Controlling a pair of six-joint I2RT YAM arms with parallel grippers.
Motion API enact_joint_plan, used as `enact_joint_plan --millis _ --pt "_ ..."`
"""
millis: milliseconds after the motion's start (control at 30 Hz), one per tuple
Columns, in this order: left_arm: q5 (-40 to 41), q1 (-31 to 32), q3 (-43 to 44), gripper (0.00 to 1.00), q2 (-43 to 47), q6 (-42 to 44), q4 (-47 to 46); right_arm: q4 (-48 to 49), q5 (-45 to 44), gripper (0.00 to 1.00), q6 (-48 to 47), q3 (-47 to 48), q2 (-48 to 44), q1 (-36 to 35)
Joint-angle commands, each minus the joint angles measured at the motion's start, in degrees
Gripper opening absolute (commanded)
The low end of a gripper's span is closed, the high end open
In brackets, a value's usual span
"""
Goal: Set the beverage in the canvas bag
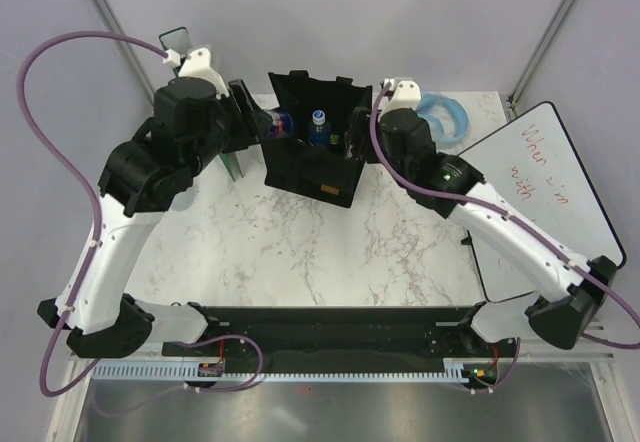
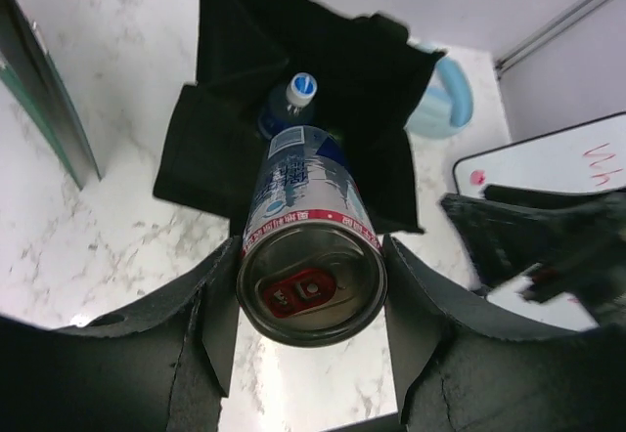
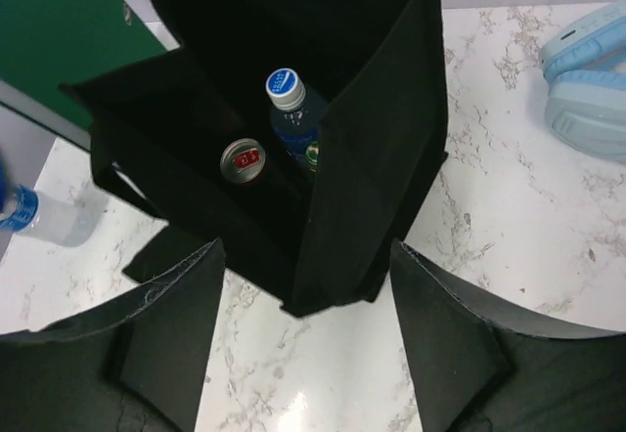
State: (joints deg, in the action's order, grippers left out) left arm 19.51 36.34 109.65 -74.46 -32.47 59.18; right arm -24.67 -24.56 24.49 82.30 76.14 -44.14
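Observation:
The black canvas bag [image 1: 300, 167] stands open at the back middle of the table, its tan label [image 1: 328, 190] facing the near side. My left gripper [image 1: 262, 122] is shut on a silver, red and blue beverage can [image 1: 282, 120], held on its side at the bag's left rim. In the left wrist view the can [image 2: 311, 246] sits between the fingers [image 2: 411, 305], its red-tabbed top towards the camera, over the bag [image 2: 372, 90]. A blue-capped bottle [image 3: 284, 95] and another can [image 3: 243, 158] stand inside the bag [image 3: 372, 158]. My right gripper [image 3: 303, 344] is open and empty by the bag's right corner.
A pale blue headset-like object [image 1: 445, 117] lies right of the bag. A whiteboard with red writing [image 1: 545, 182] lies at the right edge. A dark green panel [image 2: 39, 90] stands left of the bag. A clear, blue-labelled bottle [image 3: 44, 219] shows blurred at the left of the right wrist view.

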Motion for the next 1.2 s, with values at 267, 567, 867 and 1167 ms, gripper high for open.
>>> enact_joint_plan --millis 267,567,867,1167 --pt "0.2 -0.2 10.9 0.02 -11.1 11.4 -17.3 3.3 0.4 0.55 2.4 3.8 12.1 2.8" --pt "1.0 -0.2 11.8 0.02 -20.5 16.2 -26.7 3.5 -1.4 0.00 2.1 1.5 13.1 2.8" --pt "6.5 -1.2 16.3 0.02 -31.1 22.8 -29.7 5.9 1.3 0.00 1.5 -1.5 10.3 2.8" --pt "9.1 -4.6 12.5 0.02 -33.6 23.8 -29.6 6.4 1.8 0.00 1.6 -1.2 10.3 2.8"
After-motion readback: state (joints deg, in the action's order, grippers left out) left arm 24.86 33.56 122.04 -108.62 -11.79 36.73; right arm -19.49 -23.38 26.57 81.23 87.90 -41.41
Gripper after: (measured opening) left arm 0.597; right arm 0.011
